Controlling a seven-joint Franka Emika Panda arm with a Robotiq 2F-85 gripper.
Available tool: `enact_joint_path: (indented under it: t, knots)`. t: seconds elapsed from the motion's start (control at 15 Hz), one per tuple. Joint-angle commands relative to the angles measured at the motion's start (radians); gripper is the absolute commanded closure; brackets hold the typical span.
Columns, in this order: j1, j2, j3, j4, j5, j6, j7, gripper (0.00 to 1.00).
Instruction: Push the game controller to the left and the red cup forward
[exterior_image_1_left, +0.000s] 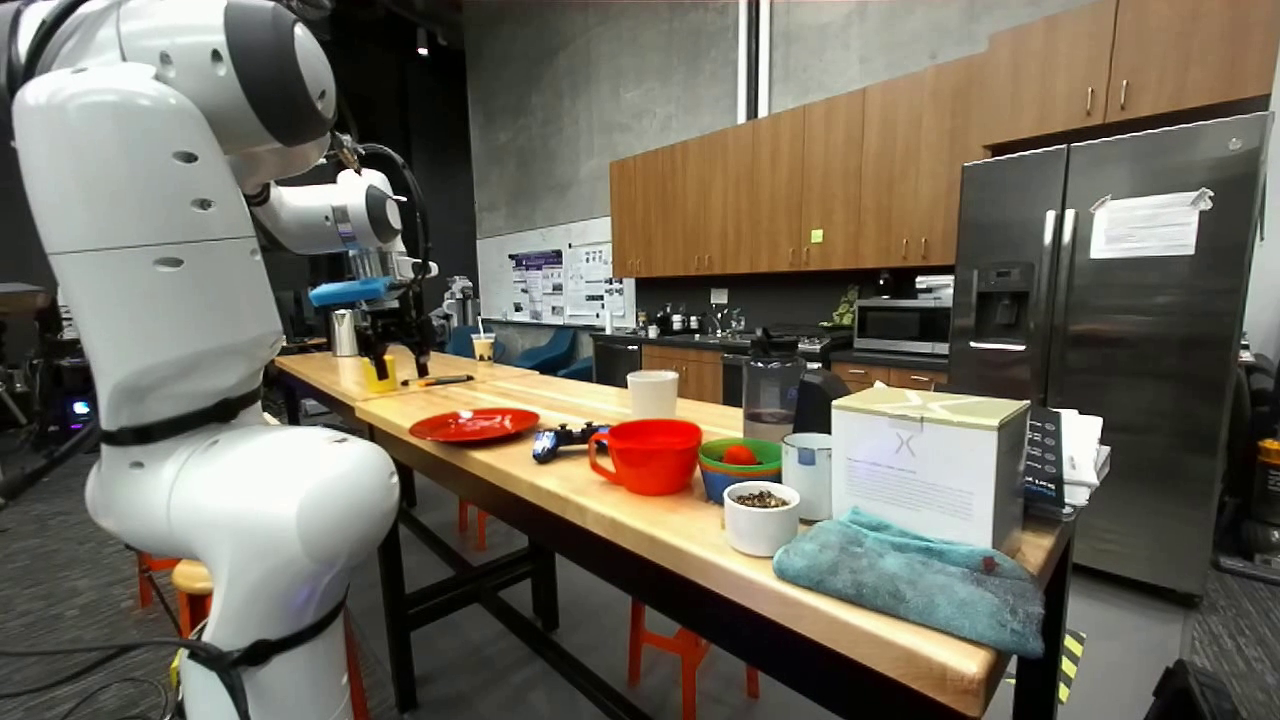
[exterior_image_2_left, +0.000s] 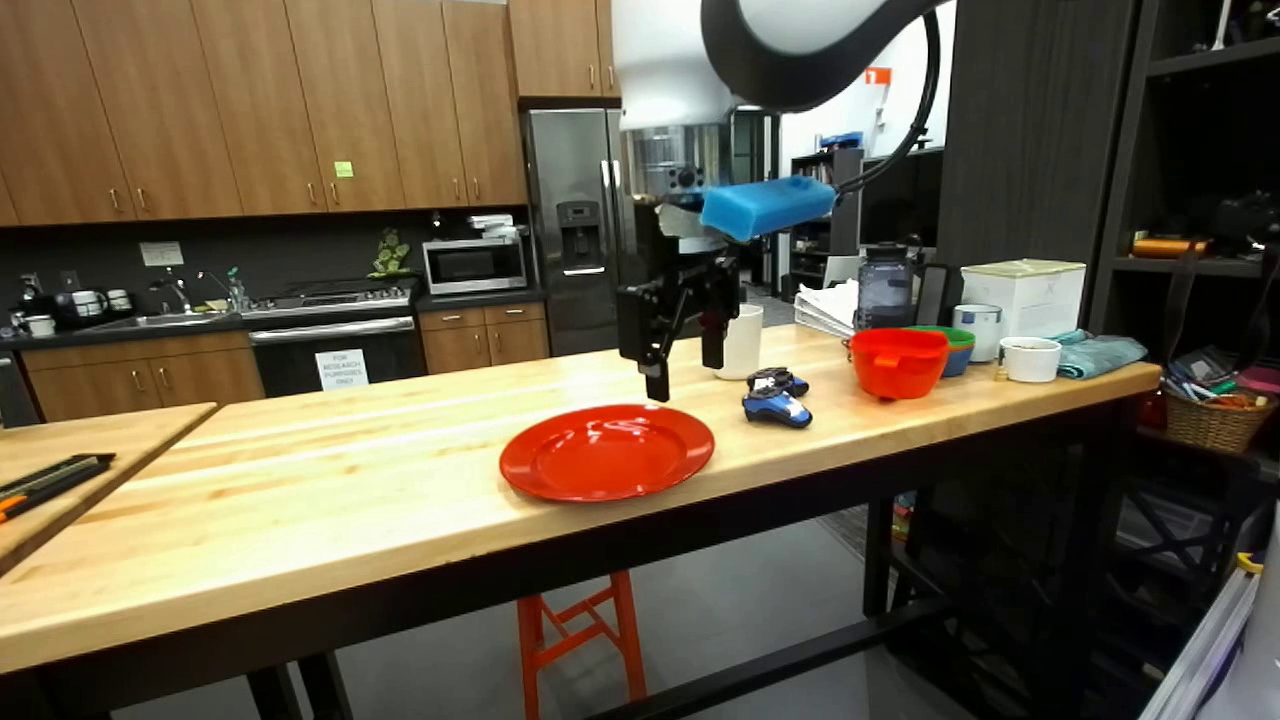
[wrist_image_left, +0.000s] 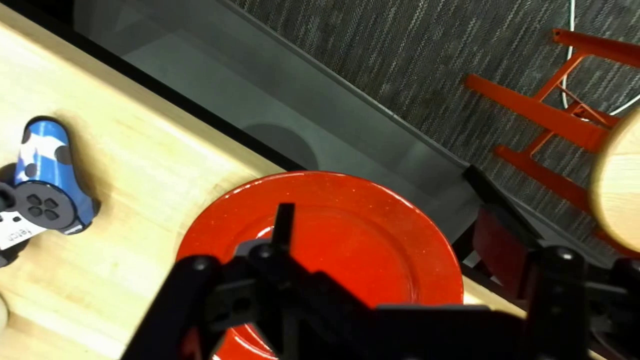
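Observation:
The game controller (exterior_image_1_left: 570, 438) is black with blue patterned grips and lies on the wooden table between the red plate (exterior_image_1_left: 475, 426) and the red cup (exterior_image_1_left: 655, 460). The controller also shows in an exterior view (exterior_image_2_left: 775, 398) and at the left edge of the wrist view (wrist_image_left: 50, 185), partly cut off. The red cup stands upright beside it, also in an exterior view (exterior_image_2_left: 900, 362); it is out of the wrist view. My gripper (exterior_image_2_left: 685, 370) is open and empty, held above the table near the plate. In the wrist view its spread fingers (wrist_image_left: 382, 240) overlap the plate.
A white cup (exterior_image_2_left: 742, 345) stands behind the controller. Nested bowls (exterior_image_1_left: 740, 468), a small white bowl (exterior_image_1_left: 762, 520), a dark bottle (exterior_image_1_left: 772, 390), a white box (exterior_image_1_left: 925, 475) and a teal towel (exterior_image_1_left: 910, 580) stand beyond the red cup. The plate lies near the table's edge.

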Motion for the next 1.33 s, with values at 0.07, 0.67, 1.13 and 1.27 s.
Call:
enact_joint_path:
  t: [0.07, 0.67, 1.13, 1.27]
  knots:
    - [0.031, 0.005, -0.028, 0.005, -0.007, -0.004, 0.006, 0.02]
    - [0.042, 0.019, -0.044, -0.083, -0.032, -0.103, 0.167, 0.0]
    - [0.027, -0.05, -0.097, -0.215, -0.103, -0.19, 0.306, 0.0]
    - [0.02, -0.093, -0.11, -0.263, -0.128, -0.236, 0.349, 0.0]
